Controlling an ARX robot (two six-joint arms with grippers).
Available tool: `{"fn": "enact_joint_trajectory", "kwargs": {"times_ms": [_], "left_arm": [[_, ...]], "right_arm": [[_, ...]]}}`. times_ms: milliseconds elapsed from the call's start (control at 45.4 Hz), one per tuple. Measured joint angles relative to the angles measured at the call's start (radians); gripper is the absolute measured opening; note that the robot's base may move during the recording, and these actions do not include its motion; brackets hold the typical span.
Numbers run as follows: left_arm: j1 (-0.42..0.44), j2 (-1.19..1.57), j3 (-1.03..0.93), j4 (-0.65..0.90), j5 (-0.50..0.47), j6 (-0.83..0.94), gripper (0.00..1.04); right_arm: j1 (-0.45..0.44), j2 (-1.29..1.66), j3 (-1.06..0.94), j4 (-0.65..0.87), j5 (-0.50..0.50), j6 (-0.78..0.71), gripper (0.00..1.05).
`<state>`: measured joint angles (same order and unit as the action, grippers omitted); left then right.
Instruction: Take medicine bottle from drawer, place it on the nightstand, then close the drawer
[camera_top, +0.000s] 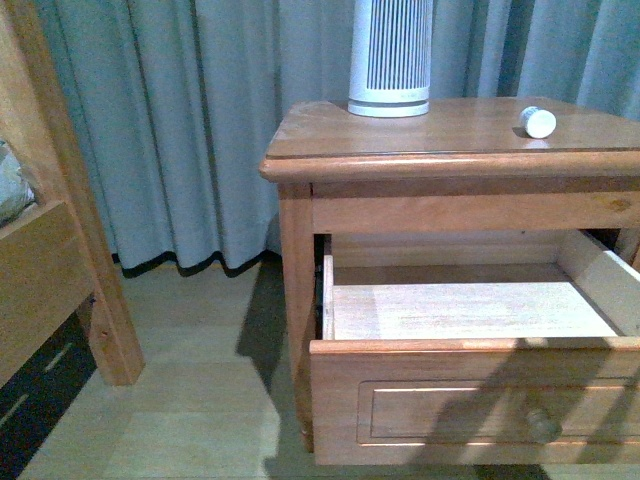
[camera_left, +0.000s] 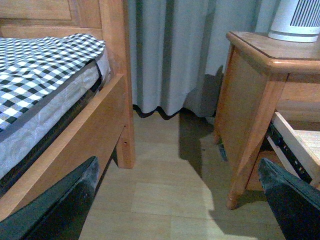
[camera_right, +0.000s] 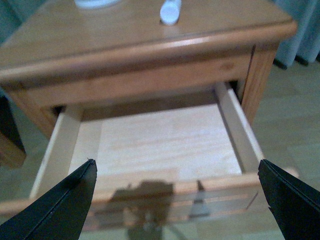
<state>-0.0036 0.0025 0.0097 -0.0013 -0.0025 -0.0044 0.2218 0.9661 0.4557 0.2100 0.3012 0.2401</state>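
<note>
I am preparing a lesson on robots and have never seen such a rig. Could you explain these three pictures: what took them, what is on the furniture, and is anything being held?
A two-armed robot took them. One camera on its body faces the nightstand; one rides on each wrist. The dark wedges in the wrist pictures are gripper fingers, spread wide, holding nothing. The left gripper looks past a bed. The right gripper hangs over the open drawer, which looks empty. On top lie a small medicine bottle and a ribbed white device.
</note>
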Motion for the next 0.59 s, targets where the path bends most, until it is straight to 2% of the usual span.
{"fn": "enact_joint_trajectory", "kwargs": {"times_ms": [66, 220, 396, 594], "left_arm": [[0.000, 0.000, 0.000, 0.000, 0.000, 0.000, 0.98], [0.000, 0.000, 0.000, 0.000, 0.000, 0.000, 0.98], [0.000, 0.000, 0.000, 0.000, 0.000, 0.000, 0.98], [0.000, 0.000, 0.000, 0.000, 0.000, 0.000, 0.98]], "right_arm": [[0.024, -0.002, -0.074, 0.008, 0.010, 0.014, 0.98], [0.031, 0.108, -0.186, 0.171, 0.027, 0.027, 0.98], [0.011, 0.371, -0.200, 0.403, 0.018, 0.029, 0.98], [0.003, 0.575, -0.147, 0.502, 0.015, 0.029, 0.98]]}}
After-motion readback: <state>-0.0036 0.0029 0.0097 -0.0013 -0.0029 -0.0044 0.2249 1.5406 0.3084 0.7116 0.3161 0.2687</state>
